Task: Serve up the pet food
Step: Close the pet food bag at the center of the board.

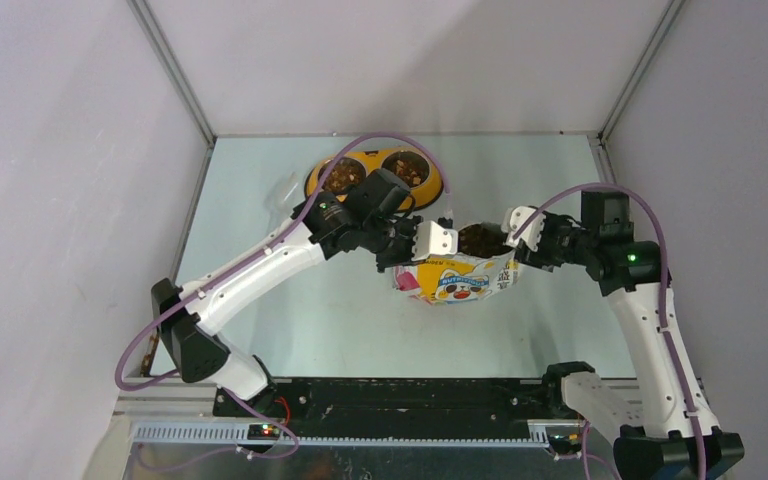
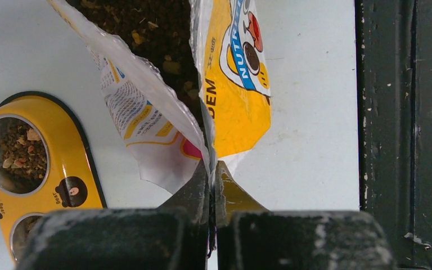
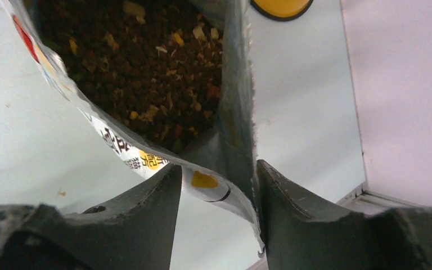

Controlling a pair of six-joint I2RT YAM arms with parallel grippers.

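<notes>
Beneath the bag (image 1: pixel 453 278) lies a pale green table (image 1: pixel 340 320), walled in white. The left gripper (image 2: pixel 212 171) is pinched tight on the bag's left rim, while the right gripper (image 3: pixel 219 185) stands spread astride its right rim. Pet food (image 3: pixel 146 73) fills the bag, with more in the yellow bowl (image 2: pixel 67 163) beyond it.

- On the pet food bag (image 2: pixel 236 107): "NUTRI", cut off, in white on a blue band, and "DEM" in dark letters on yellow.
- On the yellow double bowl (image 2: pixel 70 154): "Bear", beside a bear face.
</notes>
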